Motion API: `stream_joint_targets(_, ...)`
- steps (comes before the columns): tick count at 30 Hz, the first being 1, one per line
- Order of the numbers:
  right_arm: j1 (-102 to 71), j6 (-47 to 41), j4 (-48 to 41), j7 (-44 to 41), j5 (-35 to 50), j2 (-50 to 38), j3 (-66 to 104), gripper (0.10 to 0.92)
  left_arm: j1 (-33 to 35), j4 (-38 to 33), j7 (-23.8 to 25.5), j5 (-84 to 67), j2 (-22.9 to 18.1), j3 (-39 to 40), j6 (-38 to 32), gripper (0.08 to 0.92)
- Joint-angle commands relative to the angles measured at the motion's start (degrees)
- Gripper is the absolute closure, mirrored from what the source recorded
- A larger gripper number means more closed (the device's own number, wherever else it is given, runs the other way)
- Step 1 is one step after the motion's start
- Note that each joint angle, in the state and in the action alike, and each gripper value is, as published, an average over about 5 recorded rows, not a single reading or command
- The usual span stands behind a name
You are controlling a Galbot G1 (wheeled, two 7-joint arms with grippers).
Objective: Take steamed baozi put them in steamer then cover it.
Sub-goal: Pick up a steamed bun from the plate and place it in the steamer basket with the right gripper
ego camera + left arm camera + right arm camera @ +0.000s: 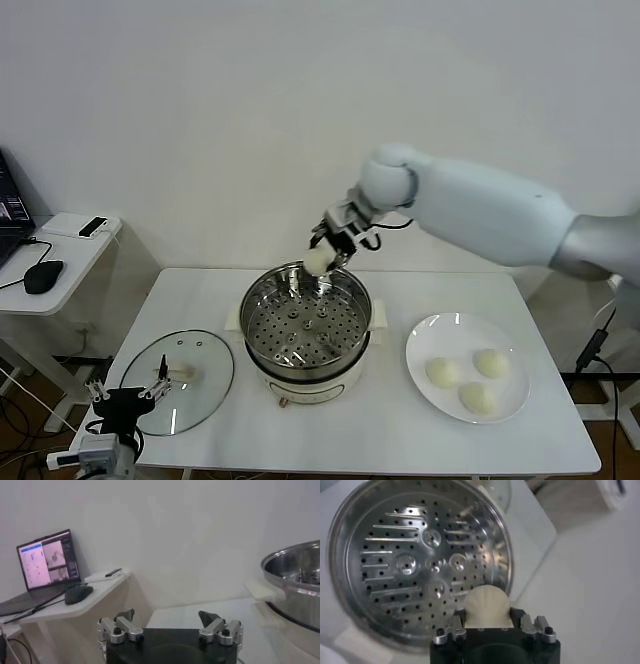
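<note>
Right gripper (pixel 335 243) is clamping one small round cream-white steamed bun (pixel 318 260) between its closed fingers, hanging just above the far rim of the round shiny steel steamer pot (pixel 304 330), at about 12 o'clock of the pot in the head view; in the right wrist view the held bun (pixel 487 607) is sitting between the two finger pads (pixel 455 629) over the rim edge, with the perforated steel tray (pixel 410 565) showing bare beneath; the steamer is standing mid-table on its cream-white electric base (pixel 305 380) on the white rectangular table (pixel 390 430); at 3 o'clock of the steamer a flat round white plate (pixel 425 345) is carrying three more cream-white buns (pixel 442 373), lying close together; at 9 o'clock of the steamer the round clear glass lid with metal rim (pixel 205 360) is lying flat on the table, its cream-white handle (pixel 181 373) facing up; left gripper (pixel 128 392) is hanging at the table's near-left corner, at the lid's near edge, jaws spread wide and holding nothing; left wrist view shows its fingers (pixel 125 625) apart; a side desk (pixel 60 250) with a black mouse (pixel 43 276) and a laptop (pixel 45 562) is standing at 9 o'clock of the table.
</note>
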Motion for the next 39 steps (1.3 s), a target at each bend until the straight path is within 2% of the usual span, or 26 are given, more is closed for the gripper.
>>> stream_joint_targets(1, -1.47, 10.53, -5.24, 0.87, -9.40, 6.55, -3.79, 0.457, -0.18, 0.03, 0.04, -0.10, 0.04, -0.49, 0.05, 0.177)
stream_joint_targets(9, -5.29, 16.50, -11.01, 3.00, -15.97, 8.65, -3.22, 0.455, -0.11, 0.03, 0.01, -0.16, -0.02, -0.96, 0.05, 0.177)
stream_joint_targets(21, -6.67, 18.55, -14.02, 3.56, -18.24, 11.30, -3.51, 0.445, -0.29, 0.20, -0.11, -0.12, -0.33, -0.87, 0.04, 0.177)
stream_joint_targets(24, -6.84, 18.90, -14.15, 3.80, -17.44, 11.51, -3.67, 0.408, -0.18, 0.09, -0.11, -0.10, -0.39, -0.84, 0.07, 0.177)
stream_joint_targets(28, -5.73, 18.63, -12.94, 3.73, -14.58, 10.99, -3.33, 0.303, -0.13, -0.11, -0.09, -0.06, -0.35, -0.84, 0.21, 0.177)
stream_joint_targets(32, -2.14, 15.06, -9.77, 1.40, -10.50, 8.87, -3.21, 0.220, -0.26, -0.33, -0.04, -0.13, -0.18, -0.88, 0.55, 0.177)
stream_joint_targets(39, 5.39, -2.58, 4.11, -4.17, 3.84, -0.33, -3.01, 0.203, -0.17, -1.13, 0.39, -0.88, 0.92, -1.69, 1.07, 0.177)
